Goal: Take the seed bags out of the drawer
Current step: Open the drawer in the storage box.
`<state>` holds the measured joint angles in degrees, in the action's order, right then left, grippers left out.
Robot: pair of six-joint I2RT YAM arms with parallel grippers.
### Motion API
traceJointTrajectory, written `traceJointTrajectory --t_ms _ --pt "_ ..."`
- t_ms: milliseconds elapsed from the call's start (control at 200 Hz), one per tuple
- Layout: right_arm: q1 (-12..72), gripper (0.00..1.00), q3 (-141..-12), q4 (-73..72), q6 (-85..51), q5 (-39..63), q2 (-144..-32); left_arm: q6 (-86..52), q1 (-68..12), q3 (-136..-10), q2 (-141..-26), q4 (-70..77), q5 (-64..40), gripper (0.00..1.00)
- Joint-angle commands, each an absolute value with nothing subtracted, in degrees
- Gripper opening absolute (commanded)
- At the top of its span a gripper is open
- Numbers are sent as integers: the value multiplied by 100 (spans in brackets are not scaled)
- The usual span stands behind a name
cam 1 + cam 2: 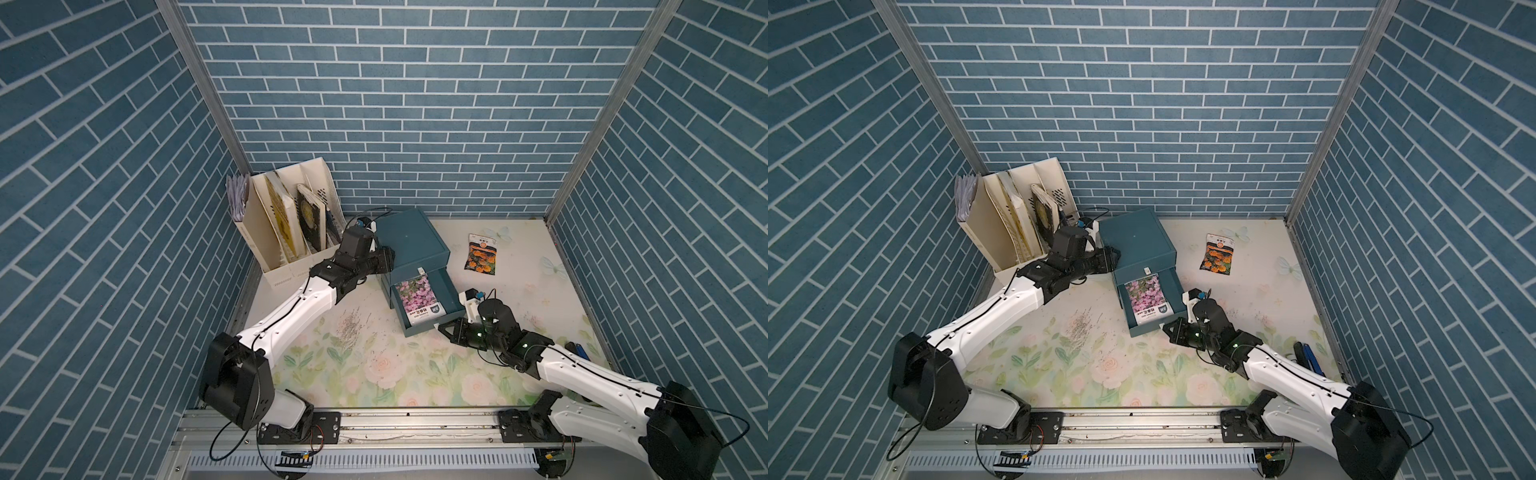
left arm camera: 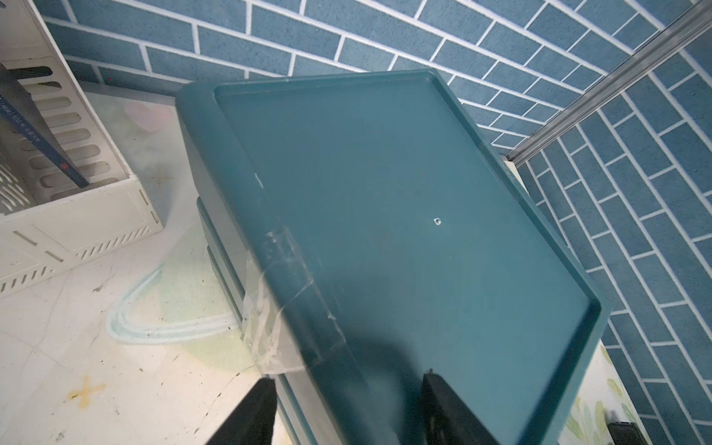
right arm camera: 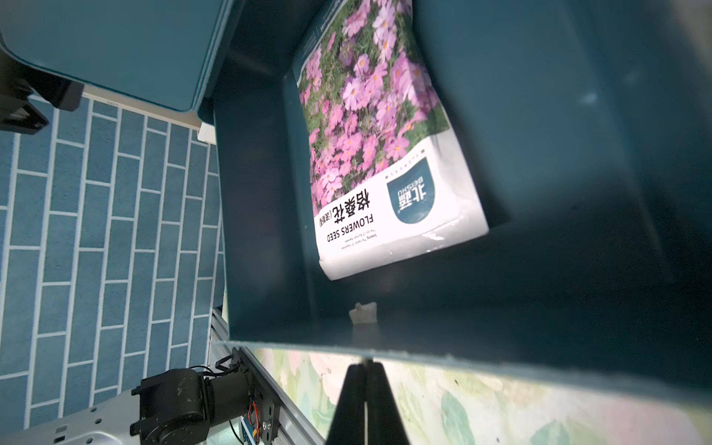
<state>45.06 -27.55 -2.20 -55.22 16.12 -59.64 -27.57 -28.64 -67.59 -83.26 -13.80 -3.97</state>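
Right gripper pinched closed on the drawer's white pull tab, tips at the outside of the drawer front wall. Right arm low, reaching in from front-right. Purple-bloom seed bag flat inside, just past that wall; far end cut off in wrist view. Left gripper clamps cabinet top edge. Orange-bloom seed bag on table, well apart.

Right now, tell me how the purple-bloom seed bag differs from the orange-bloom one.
The purple-bloom bag lies inside the open drawer; the orange-bloom bag lies out on the table. The purple-bloom bag has a white band under its photo; the orange-bloom bag has one above its photo. Both are flat glossy packets, flower photo up.
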Motion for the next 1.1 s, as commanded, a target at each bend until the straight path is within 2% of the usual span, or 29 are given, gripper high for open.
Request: traceJointTrajectory --t_ms 0,395,650,1095 --pt "4570 0 -2650 0 -5488 1688 -5895 -2683 -2882 -6763 -8454 -1837 -351 64" --pt "4646 0 -2473 -11 -5661 1524 -5772 -2690 -2883 -6765 -8459 -1828 -378 64" --pt "4649 31 -2752 333 -5496 1397 -5722 -2694 -2883 -6787 -8462 -1856 -378 64" --pt "4641 68 -4084 1795 -4616 1345 -5749 -2681 -2887 -6804 -8453 -1890 -396 64"
